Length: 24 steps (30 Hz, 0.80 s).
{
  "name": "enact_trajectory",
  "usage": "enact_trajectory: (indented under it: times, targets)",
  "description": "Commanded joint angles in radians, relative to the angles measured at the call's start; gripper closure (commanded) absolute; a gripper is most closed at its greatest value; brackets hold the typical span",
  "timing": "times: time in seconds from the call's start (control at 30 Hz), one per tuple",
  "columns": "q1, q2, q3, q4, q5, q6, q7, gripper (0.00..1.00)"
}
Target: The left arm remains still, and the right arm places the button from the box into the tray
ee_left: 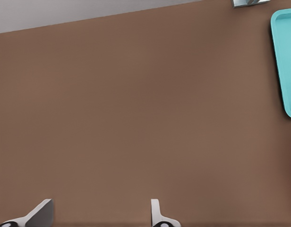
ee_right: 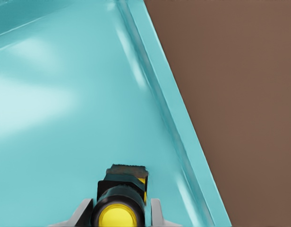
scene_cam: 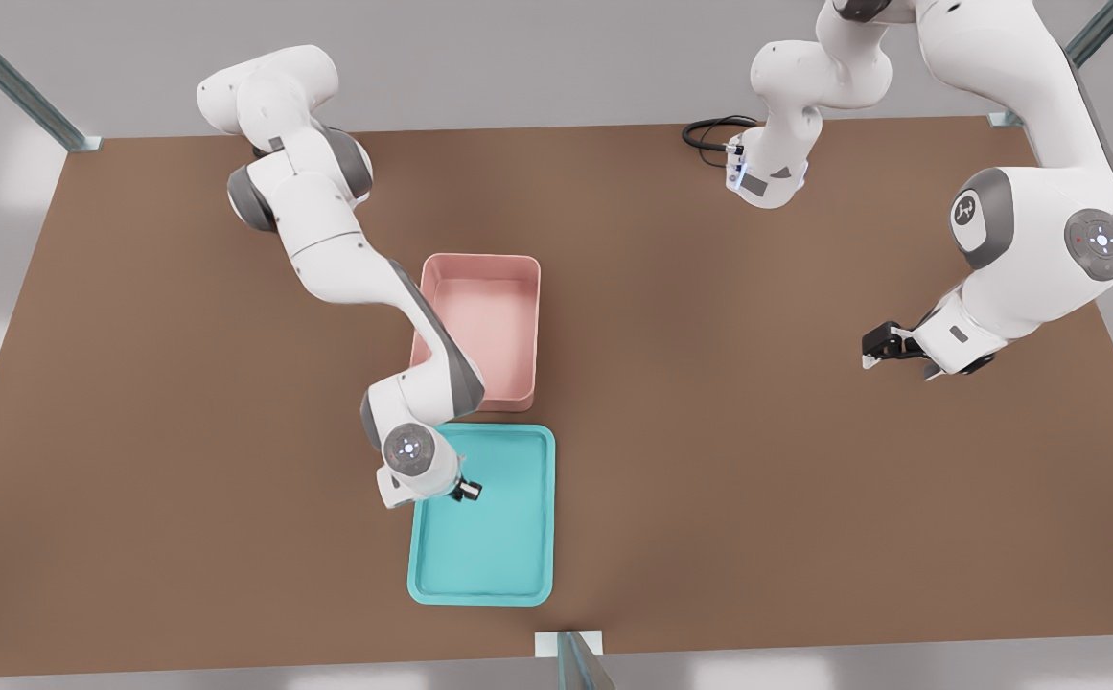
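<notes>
One button (ee_right: 118,208) between fingers (ee_right: 81,215) over tray (ee_right: 65,109), wrist and front views.

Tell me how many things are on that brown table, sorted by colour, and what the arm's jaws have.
Pink: 1, the box, which looks empty.
Turquoise: 1, the tray.
Yellow and black: 1, the button, gripped in the gripper over the tray's far-left area in the front view.
Total: 3.
</notes>
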<state>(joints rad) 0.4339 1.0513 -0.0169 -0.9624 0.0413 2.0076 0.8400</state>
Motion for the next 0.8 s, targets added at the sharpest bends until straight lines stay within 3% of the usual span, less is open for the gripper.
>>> enact_trajectory:
  times: [0.0,0.03,0.1,0.2,0.27,0.33,0.37,0.4,0.43,0.5,0.77]
  targets:
    - [0.0,-0.001,-0.005,0.001,0.0,0.04,0.008,0.05]
    - [0.0,-0.002,-0.005,0.001,0.0,0.04,0.005,0.0]
    - [0.002,-0.056,0.002,-0.001,0.0,-0.032,-0.002,0.0]
    - [-0.001,-0.324,0.003,-0.009,0.002,-0.429,-0.063,0.0]
    - [-0.144,-0.457,-0.005,-0.022,0.012,-0.631,-0.471,0.0]
    - [-0.279,-0.542,-0.077,-0.062,0.0,-0.741,-0.952,0.0]
    - [-0.284,-0.591,-0.08,-0.153,-0.015,-0.707,-0.955,0.0]
    - [-0.285,-0.781,-0.081,-0.47,-0.034,-0.506,-0.966,0.0]
    - [-0.29,-0.818,-0.083,-0.527,-0.034,-0.478,-0.973,0.0]
    - [-0.366,-0.821,-0.09,-0.515,-0.032,-0.486,-1.03,0.0]
    - [-0.357,-0.806,-0.075,-0.495,-0.024,-0.487,-1.003,0.0]
